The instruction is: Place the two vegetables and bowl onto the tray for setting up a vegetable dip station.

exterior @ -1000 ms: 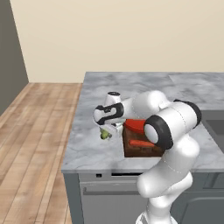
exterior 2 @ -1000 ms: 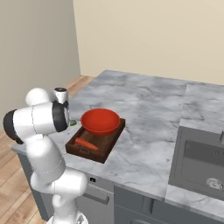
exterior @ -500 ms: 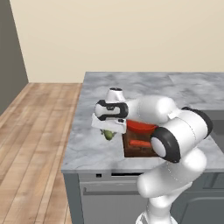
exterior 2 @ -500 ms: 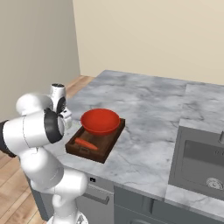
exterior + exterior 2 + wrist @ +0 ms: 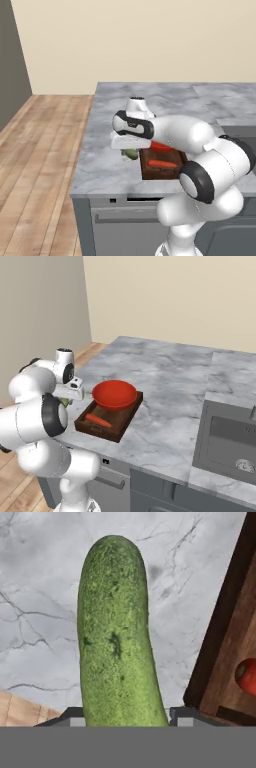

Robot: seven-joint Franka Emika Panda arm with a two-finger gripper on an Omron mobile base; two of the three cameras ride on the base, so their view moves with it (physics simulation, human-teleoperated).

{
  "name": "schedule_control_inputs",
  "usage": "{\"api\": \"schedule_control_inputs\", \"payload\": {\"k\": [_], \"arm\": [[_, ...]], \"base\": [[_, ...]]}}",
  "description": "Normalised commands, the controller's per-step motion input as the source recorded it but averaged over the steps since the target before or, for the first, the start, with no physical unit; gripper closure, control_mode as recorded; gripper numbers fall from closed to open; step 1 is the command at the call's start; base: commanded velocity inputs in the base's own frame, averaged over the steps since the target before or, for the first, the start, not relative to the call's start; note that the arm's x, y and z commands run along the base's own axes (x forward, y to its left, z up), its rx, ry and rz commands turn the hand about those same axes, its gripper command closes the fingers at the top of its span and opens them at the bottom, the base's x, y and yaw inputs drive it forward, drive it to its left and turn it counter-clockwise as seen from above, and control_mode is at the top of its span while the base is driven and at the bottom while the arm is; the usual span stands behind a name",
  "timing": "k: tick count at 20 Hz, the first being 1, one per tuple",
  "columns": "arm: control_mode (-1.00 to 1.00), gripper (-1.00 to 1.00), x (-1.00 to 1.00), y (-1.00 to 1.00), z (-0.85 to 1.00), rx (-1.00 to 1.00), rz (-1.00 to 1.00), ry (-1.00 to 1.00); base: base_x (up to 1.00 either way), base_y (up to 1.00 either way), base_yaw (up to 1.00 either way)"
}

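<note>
The end effector [image 5: 125,719] grasps the cucumber [image 5: 117,637], its long axis pointing forward, just beside the tray [image 5: 227,642] holding the carrot [image 5: 98,420] and bowl [image 5: 115,394].

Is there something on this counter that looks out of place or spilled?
Nothing stands out. The red bowl and carrot rest on the tray; the cucumber is in the gripper, beside the tray.

The arm's elbow swings round toward the front, and the claw [image 5: 131,153] carrying the cucumber [image 5: 131,154] drifts closer to the tray's [image 5: 149,173] left edge.
</note>
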Motion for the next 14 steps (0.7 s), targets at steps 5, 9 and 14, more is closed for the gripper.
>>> {"api": "schedule_control_inputs", "payload": {"k": [5, 9, 14], "arm": [[-1.0, 1.0, -0.17, -0.22, 0.18, 0.0, 0.32, -0.01], [-1.0, 1.0, -0.23, -0.23, 0.16, 0.0, 0.35, -0.04], [-1.0, 1.0, -0.22, -0.28, 0.12, 0.0, 0.36, -0.08]], "base": [[0.0, 0.0, 0.0], [0.0, 0.0, 0.0], [0.0, 0.0, 0.0]]}}
